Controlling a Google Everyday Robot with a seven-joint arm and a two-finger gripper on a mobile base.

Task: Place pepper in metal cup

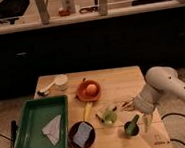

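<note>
The gripper (145, 119) sits at lower right of the frame, at the end of the white arm (165, 88), just right of the metal cup (132, 130). Whether it is parted or closed I cannot tell.

The pepper (133, 122) appears to stand tilted in the cup, its dark green tip poking up and to the right above the rim, so the placing looks nearly or fully done.

To finish well, the gripper should lift away straight and slowly, without brushing the pepper's protruding tip or nudging the light cup toward the near table (118, 83) edge. The lime-green thing (109, 117) lies just left of the cup.
</note>
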